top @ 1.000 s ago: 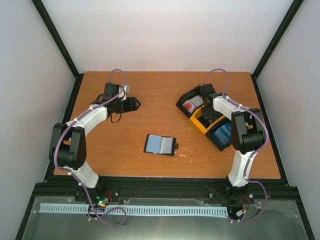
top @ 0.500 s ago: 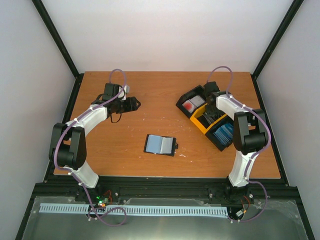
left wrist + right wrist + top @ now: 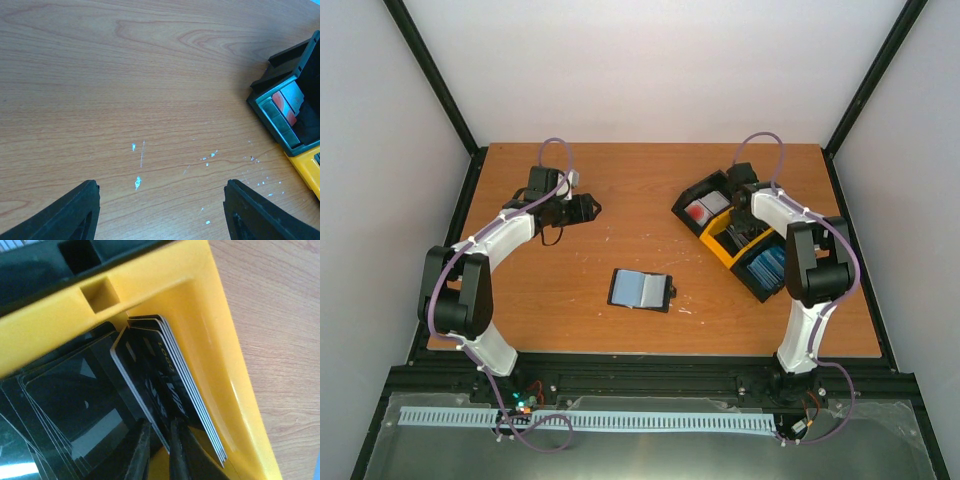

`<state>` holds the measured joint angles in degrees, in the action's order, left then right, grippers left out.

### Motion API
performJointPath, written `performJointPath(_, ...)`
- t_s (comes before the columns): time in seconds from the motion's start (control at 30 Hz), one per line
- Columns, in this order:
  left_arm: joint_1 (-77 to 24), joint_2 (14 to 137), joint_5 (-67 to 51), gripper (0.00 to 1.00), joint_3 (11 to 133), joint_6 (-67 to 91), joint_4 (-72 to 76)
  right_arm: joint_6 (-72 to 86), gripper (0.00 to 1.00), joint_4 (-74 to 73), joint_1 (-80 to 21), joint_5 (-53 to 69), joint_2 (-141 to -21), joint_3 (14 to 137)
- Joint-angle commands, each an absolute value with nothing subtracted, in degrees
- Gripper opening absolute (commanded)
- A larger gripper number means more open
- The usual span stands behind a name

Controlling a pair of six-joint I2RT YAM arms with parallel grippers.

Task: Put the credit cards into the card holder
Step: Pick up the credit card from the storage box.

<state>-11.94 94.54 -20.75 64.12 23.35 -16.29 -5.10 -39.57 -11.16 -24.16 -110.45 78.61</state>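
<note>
While the left gripper point(image 3: 160, 200) hangs over the table point(image 3: 150, 75) with its jaws wide apart, the right gripper point(image 3: 159, 452) reaches into the yellow tray point(image 3: 200, 305), jaws closing on the edge of a dark grey card point(image 3: 136, 371). The card holder point(image 3: 642, 290) lies open mid-table, well apart from both

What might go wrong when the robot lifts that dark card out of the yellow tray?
The right end effector is closing on only the edge of the card, so it may slip.
More cards lean tight against it; one might come up too.
The wall of the tray is close and could snag it.
</note>
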Motion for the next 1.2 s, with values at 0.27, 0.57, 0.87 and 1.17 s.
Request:
performJointPath(0.27,-11.95,93.35,-20.35,0.69,64.51,21.87,-15.15,-5.28,0.23,-38.61,-10.81,-25.22,-112.57,80.34)
performJointPath(0.57,-11.94,93.13,-20.58,0.69,64.51,21.72,-15.04,-6.18,0.13,-37.51,-10.83,-25.75,-114.51,80.2)
performJointPath(0.87,-12.0,92.11,-26.08,0.71,65.17,20.12,-13.75,-6.05,0.03,-38.74,-11.07,-24.4,-108.36,79.25)
performJointPath(1.17,-16.21,92.91,-31.71,0.76,68.38,20.49,-10.38,-2.84,0.03,-39.69,-10.92,-17.82,-93.6,70.42)
